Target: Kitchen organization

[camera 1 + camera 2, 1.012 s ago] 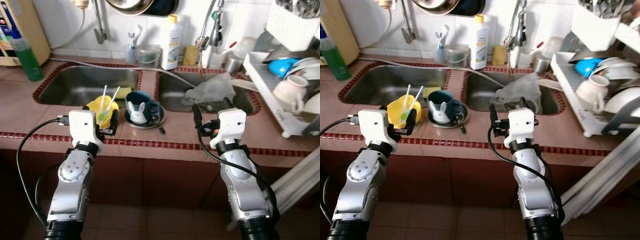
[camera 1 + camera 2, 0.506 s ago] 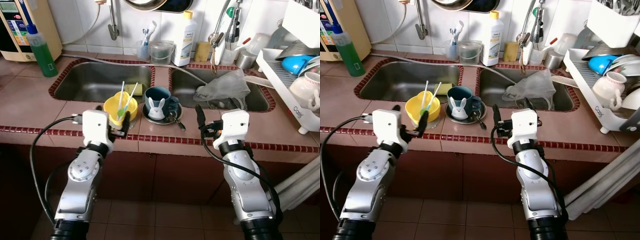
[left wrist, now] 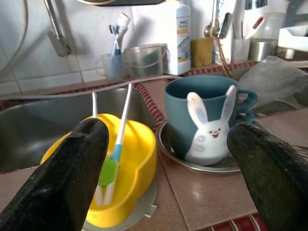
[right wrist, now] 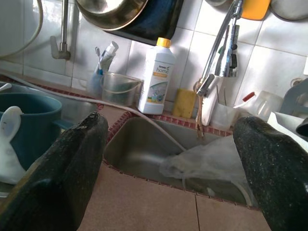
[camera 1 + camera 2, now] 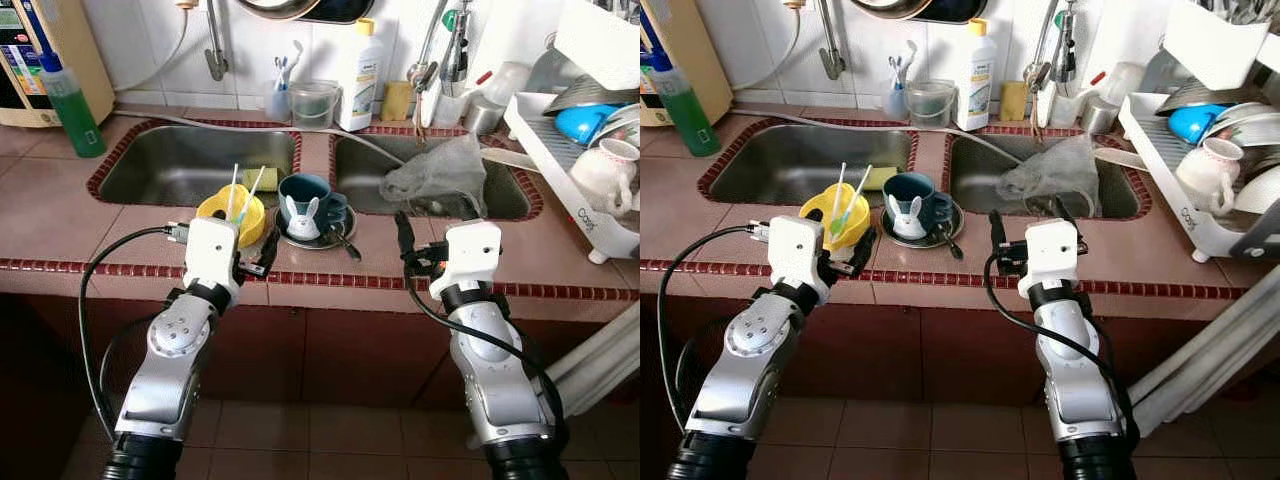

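A yellow bowl (image 5: 214, 206) holding two white-handled utensils (image 3: 114, 159) stands on the tiled counter in front of the left sink. Beside it a teal mug (image 3: 175, 120) with a white bunny on it sits on a metal saucer (image 3: 216, 166) with a spoon (image 5: 341, 241). My left gripper (image 5: 250, 255) hovers open at the counter's front edge, just in front of the bowl and mug, with nothing between its fingers (image 3: 72, 168). Further right along the same edge, my right gripper (image 5: 435, 215) is also open and faces the right sink, where a clear plastic bag (image 5: 440, 170) lies.
A white dish rack (image 5: 585, 210) full of cups and plates takes up the counter's right end. A detergent bottle (image 5: 358, 75), cups and a tap line the back wall. A green bottle (image 5: 70, 95) stands far left. The left sink (image 5: 170, 165) has a sponge in it.
The camera has shifted a little. My left gripper has turned a little, almost in place. The right gripper has shifted a little; both stay open.
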Robot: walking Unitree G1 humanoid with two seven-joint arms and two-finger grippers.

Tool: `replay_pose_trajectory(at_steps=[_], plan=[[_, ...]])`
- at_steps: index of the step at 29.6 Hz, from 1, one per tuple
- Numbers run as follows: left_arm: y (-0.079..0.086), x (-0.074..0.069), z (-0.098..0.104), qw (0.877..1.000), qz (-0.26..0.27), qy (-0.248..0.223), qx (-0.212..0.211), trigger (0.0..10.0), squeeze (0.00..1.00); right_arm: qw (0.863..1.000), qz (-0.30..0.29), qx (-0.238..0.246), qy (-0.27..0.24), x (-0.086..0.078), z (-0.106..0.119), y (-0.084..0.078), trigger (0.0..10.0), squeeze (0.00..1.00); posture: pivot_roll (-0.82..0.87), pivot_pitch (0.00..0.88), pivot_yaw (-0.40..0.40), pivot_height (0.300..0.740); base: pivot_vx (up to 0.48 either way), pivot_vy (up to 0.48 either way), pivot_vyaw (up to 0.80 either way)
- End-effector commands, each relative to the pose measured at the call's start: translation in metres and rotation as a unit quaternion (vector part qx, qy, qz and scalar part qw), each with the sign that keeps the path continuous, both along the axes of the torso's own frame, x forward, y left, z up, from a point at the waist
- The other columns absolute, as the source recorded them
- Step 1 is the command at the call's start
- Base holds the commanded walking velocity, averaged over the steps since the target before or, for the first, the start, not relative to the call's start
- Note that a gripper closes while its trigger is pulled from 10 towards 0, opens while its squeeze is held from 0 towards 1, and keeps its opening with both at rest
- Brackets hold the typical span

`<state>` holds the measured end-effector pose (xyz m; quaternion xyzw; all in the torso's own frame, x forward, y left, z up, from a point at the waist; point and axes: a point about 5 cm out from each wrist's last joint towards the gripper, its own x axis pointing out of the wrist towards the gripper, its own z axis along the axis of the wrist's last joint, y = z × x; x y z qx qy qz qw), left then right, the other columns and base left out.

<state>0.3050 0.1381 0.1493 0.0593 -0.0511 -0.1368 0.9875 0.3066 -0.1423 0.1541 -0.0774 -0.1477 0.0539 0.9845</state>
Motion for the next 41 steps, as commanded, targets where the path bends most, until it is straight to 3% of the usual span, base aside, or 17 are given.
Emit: replay_pose_trajectory(at_steps=[1, 12, 30, 41], plan=[[-0.002, 0.001, 0.006, 1.000, -0.008, -0.006, 0.005, 10.0, 0.00, 1.000, -0.004, -0.002, -0.007, -0.001, 0.004, -0.002, 10.0, 0.00, -0.03, 0.019, 0.000, 0.740, 0.000, 0.000, 0.00], [0.001, 0.004, 0.015, 1.000, -0.004, -0.011, -0.015, 10.0, 0.00, 1.000, -0.003, 0.000, -0.016, 0.001, 0.010, -0.001, 10.0, 0.00, -0.02, 0.022, -0.003, 0.740, 0.265, 0.000, 0.00], [0.005, 0.006, 0.021, 0.999, 0.007, -0.020, -0.026, 10.0, 0.00, 1.000, 0.000, 0.003, -0.024, 0.003, 0.016, 0.000, 10.0, 0.00, -0.02, 0.010, -0.007, 0.740, 0.452, 0.000, 0.00], [0.007, 0.007, 0.031, 0.998, 0.024, -0.043, -0.045, 10.0, 0.00, 1.000, 0.001, 0.005, -0.025, 0.003, 0.016, 0.000, 10.0, 0.00, -0.02, 0.009, -0.004, 0.740, 0.000, 0.000, 0.00]])
